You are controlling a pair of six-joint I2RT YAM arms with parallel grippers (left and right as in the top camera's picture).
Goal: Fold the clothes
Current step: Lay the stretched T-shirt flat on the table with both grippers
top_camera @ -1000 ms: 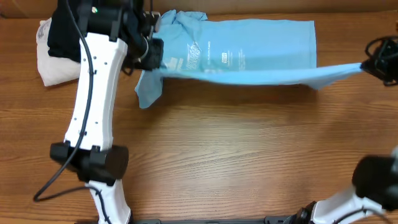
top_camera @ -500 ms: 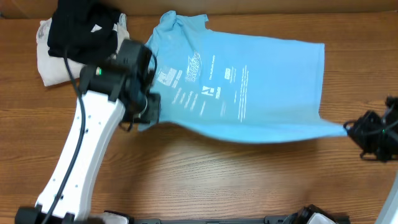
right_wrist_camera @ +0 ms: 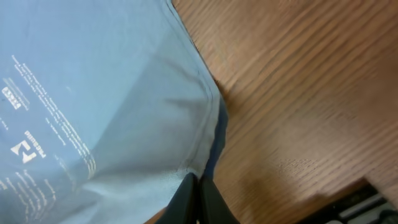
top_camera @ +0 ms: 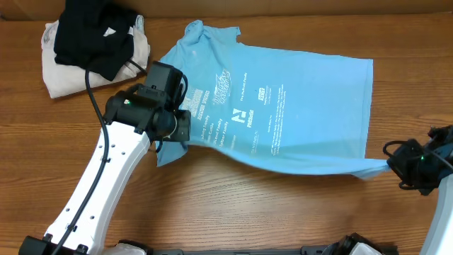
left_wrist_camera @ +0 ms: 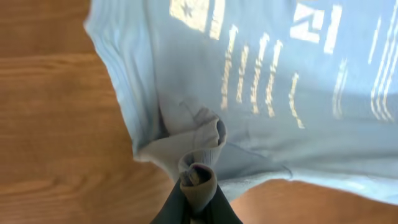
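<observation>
the sky-blue t-shirt lies print-up across the upper middle of the frame, left gripper pinching its lower-left edge, right gripper its lower-right corner. uneven pulling could slip the thin hem free.

Left fingers and right fingers are pinched closed.

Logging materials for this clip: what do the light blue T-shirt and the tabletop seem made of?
Light blue printed T-shirt: thin, matte knit fabric, probably cotton; it drapes and bunches softly. Brown tabletop: wood or wood-look laminate, smooth, with visible grain lines.
</observation>
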